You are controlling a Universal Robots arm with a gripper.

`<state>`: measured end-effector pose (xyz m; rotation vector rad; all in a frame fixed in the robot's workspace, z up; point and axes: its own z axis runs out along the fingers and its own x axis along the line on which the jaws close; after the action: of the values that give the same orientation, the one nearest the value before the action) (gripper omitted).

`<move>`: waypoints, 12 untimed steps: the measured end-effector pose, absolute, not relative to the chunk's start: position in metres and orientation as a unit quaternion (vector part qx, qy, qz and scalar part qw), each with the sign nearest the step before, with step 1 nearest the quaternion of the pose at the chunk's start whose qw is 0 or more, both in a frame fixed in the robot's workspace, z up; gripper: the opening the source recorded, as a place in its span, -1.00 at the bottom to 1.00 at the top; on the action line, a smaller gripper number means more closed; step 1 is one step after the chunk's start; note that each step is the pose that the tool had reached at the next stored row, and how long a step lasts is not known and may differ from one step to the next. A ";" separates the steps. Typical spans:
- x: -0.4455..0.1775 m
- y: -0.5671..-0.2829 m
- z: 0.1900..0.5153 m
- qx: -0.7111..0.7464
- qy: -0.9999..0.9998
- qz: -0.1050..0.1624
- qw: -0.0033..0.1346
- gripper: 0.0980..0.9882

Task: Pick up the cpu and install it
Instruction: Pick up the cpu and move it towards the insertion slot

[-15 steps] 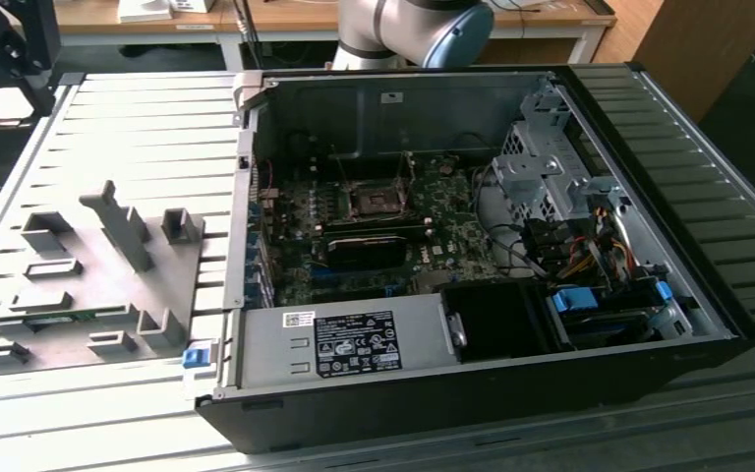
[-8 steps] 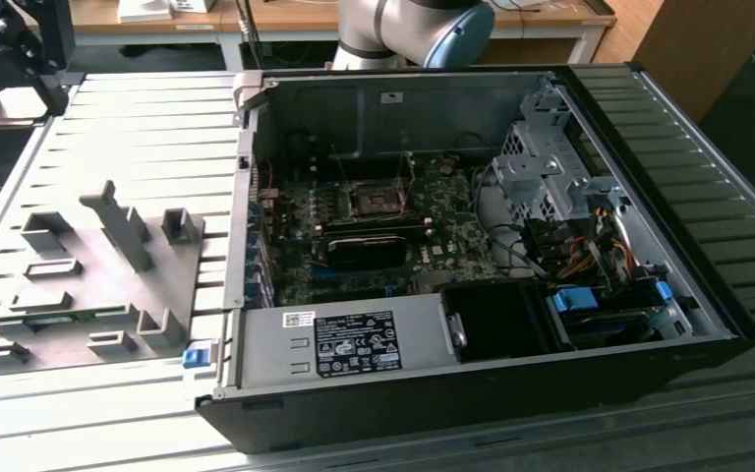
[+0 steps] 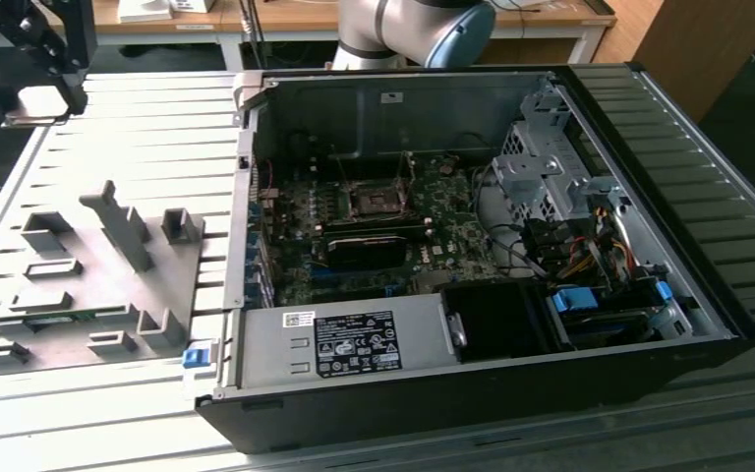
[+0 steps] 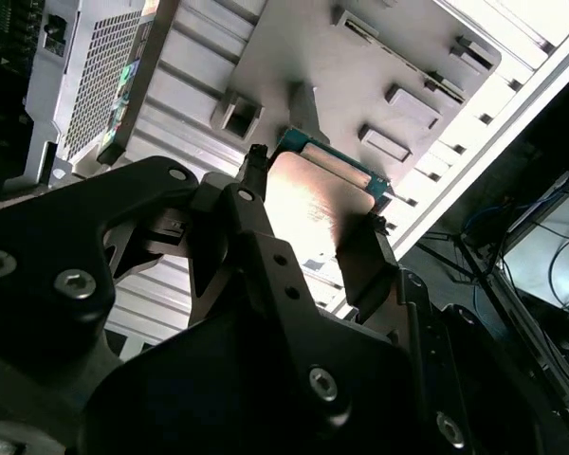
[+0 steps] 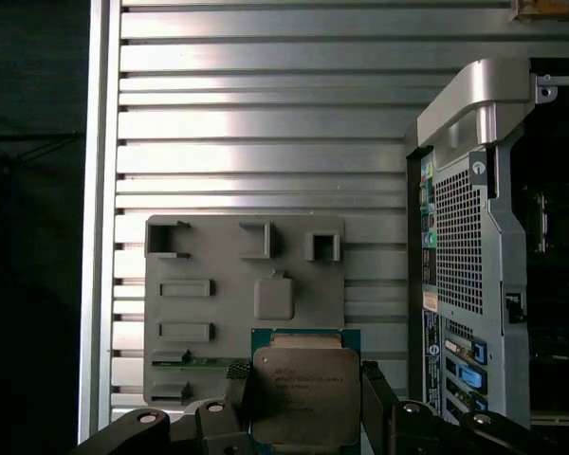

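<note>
the gripper (image 5: 305,381) pinches the cpu (image 5: 303,403) by two opposite edges, its fingers (image 5: 238,383) pressed on either side (silver top towards the first wrist view's camera). the chip is held in the air off the grey fixture plate (image 5: 199,256), outside the open computer case (image 5: 460,265).

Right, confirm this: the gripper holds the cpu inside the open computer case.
Not quite. The gripper does hold the cpu, but outside the computer case, above the table by the grey fixture plate; the first wrist view shows it.
</note>
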<state>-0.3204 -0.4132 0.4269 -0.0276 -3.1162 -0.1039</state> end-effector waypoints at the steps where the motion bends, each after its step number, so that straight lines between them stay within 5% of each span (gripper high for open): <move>1: -0.319 -0.413 0.427 -0.009 -0.999 -0.033 0.012 0.00; 12: -0.301 -0.409 0.427 -0.009 -0.999 -0.033 0.012 0.00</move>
<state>-0.3009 -0.4087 0.4269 -0.0278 -3.1156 -0.1039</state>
